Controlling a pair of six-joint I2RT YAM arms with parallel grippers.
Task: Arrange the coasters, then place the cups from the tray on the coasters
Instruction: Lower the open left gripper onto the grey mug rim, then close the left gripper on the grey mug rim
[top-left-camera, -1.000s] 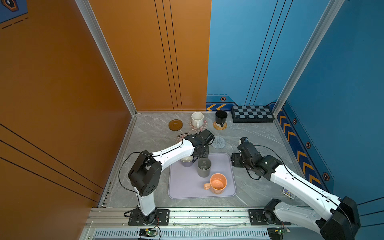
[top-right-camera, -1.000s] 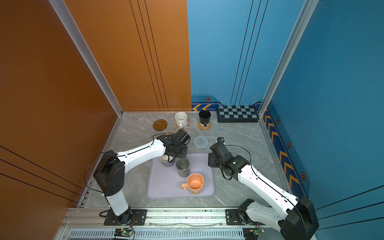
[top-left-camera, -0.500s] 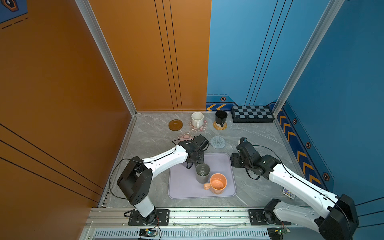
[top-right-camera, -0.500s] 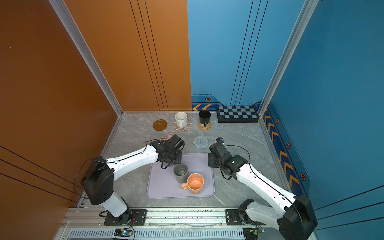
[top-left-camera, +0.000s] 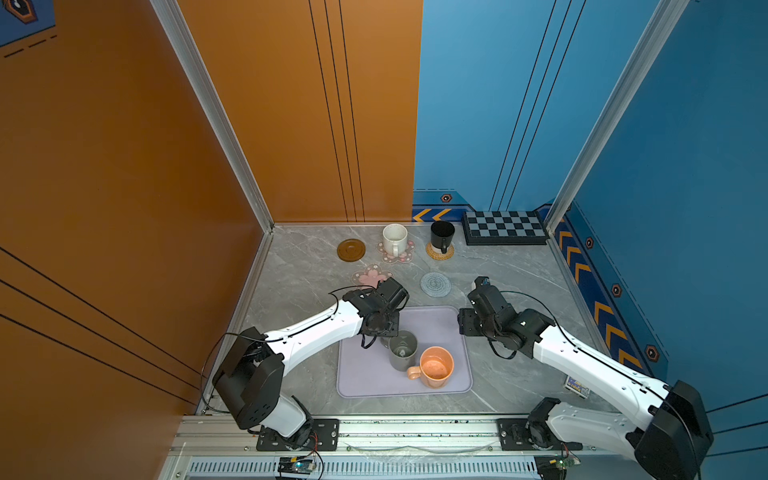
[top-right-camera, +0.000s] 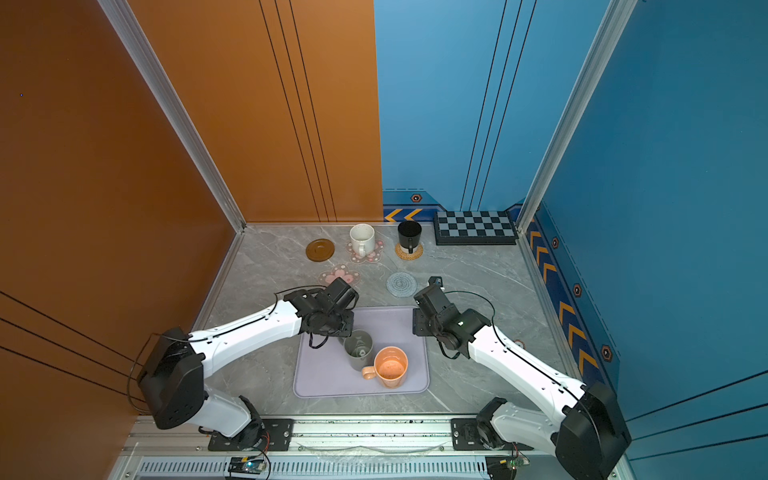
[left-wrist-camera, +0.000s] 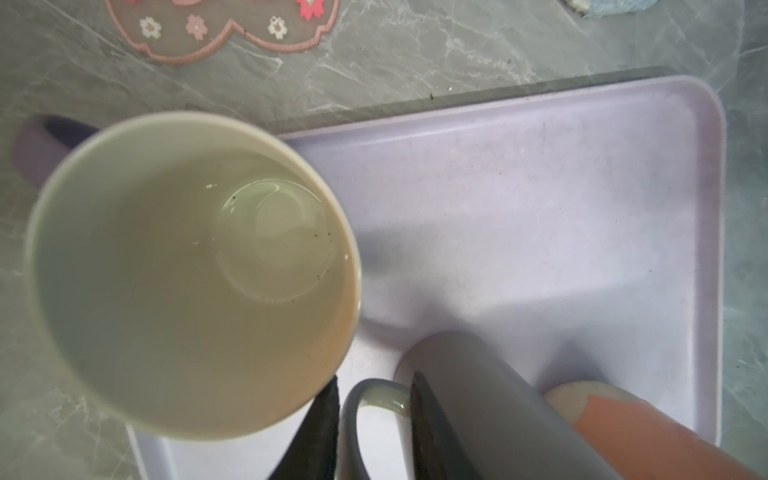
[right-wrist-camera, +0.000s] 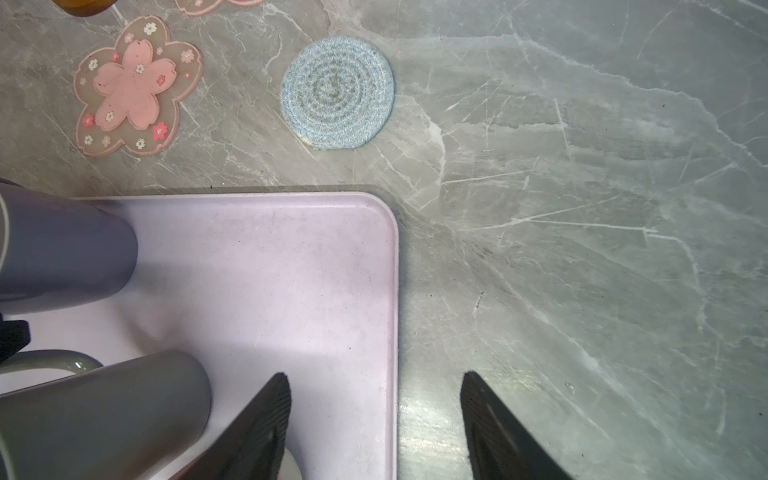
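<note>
On the lavender tray (top-left-camera: 440, 328) stand a tall grey mug (top-left-camera: 402, 352), an orange mug (top-left-camera: 434, 368) and a lavender mug (left-wrist-camera: 191, 270), which is hidden under my arm in both top views. My left gripper (left-wrist-camera: 375, 380) is low between the mugs, open only narrowly, with the grey mug's handle (left-wrist-camera: 374, 395) showing between its fingers. My right gripper (right-wrist-camera: 375, 375) hangs open over the tray's far right corner (right-wrist-camera: 386, 216), empty. A white mug (top-left-camera: 394, 239) sits on a pink flower coaster (top-left-camera: 405, 255). A black mug (top-left-camera: 441, 236) sits on a rattan coaster (top-left-camera: 439, 253).
Three coasters lie bare behind the tray: a brown disc (top-left-camera: 351, 250), a pink flower (top-left-camera: 370, 275) and a grey-blue woven round (top-left-camera: 435, 284). A checkered board (top-left-camera: 503, 227) lies at the back right. Walls close in on both sides.
My left gripper has drawn back from beside the bare pink flower coaster to the tray, coming level to the grey mug's handle and covering the lavender mug. The right arm has not moved.
</note>
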